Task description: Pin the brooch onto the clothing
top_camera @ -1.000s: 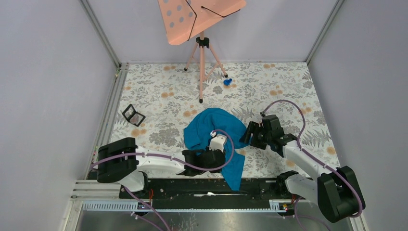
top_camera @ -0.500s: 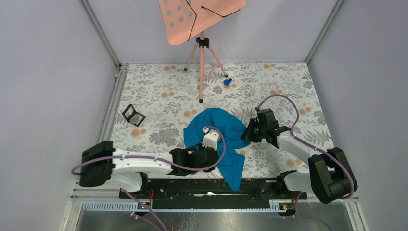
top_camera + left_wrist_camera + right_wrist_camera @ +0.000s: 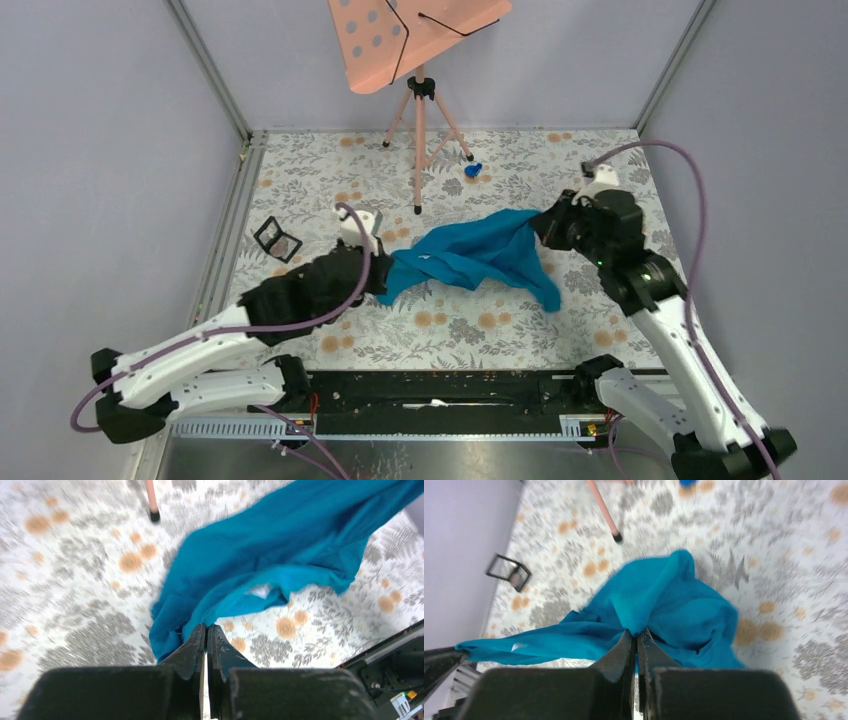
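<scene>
over the table (image 3: 450,330) | t-shirt (image 3: 470,255) stretched — left jaws and right jaws clamp it

blocked: tripod (image 3: 419,140) far centre, black frame (image 3: 277,239) left, shirt (image 3: 475,250) spans middle | free: near mat (image 3: 470,325) strip

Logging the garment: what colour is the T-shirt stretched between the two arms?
Plain teal-blue, no pattern; the T-shirt shows best in the top external view.

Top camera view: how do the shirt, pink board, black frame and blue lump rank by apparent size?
Largest: shirt and pink board, alike; board is nearer camera, so unsure.
Then black frame.
Smallest: blue lump.
</scene>
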